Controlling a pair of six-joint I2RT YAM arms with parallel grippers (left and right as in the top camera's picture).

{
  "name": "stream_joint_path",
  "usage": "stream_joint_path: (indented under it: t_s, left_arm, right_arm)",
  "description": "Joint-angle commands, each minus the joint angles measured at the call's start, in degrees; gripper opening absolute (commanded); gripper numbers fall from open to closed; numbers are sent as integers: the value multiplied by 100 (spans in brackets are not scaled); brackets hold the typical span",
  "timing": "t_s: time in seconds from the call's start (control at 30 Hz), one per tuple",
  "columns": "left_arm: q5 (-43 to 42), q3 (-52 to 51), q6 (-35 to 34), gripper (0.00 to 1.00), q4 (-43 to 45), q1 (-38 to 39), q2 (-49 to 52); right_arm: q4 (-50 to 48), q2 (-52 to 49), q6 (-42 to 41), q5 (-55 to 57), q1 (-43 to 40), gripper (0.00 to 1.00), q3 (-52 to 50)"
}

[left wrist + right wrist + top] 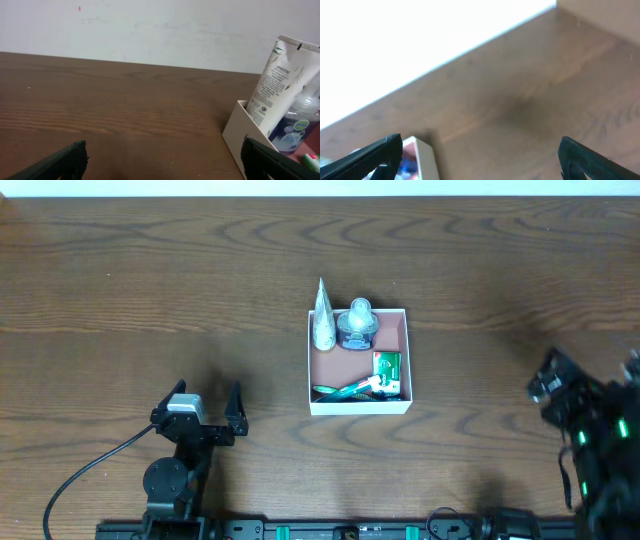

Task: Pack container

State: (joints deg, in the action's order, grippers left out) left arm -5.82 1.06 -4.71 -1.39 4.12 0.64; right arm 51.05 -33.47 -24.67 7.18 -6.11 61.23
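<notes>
Left gripper (208, 394) and right gripper (480, 146) both hang spread wide over the table (120, 280), well apart from the container (358, 408) at its middle, holding 1 tube (322, 320), 1 bottle (357, 326) and 1 green packet (386, 366).

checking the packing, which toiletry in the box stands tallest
The white Pantene tube, leaning in the container's far left corner: it rises above the clear bottle beside it; the green packet and toothbrush lie low.
</notes>
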Motion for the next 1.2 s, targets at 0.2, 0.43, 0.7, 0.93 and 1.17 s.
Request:
stream_joint_path:
  t_s: [0.2,0.43,0.7,0.93,1.17]
  left_arm:
    - [-105,-79,-52,98,-216,-35,0]
    - [-105,-79,-52,98,-219,-35,55]
    - [-105,-79,-52,98,-219,-35,70]
    - [-105,-79,-52,98,-219,-35,70]
    - [-105,-79,-52,98,-219,-35,70]
  right_arm:
    - [-2122,1054,909,-1209,428,99,-1869]
    - [-4579,1679,1449,-2031,841,99,-3877]
    - [-5530,2520,1449,-2031,951,99,-5287]
    - [-5777,3014,1637,-2031,951,99,-5908]
    - [-5486,3211,2004,-2004,951,99,-6096]
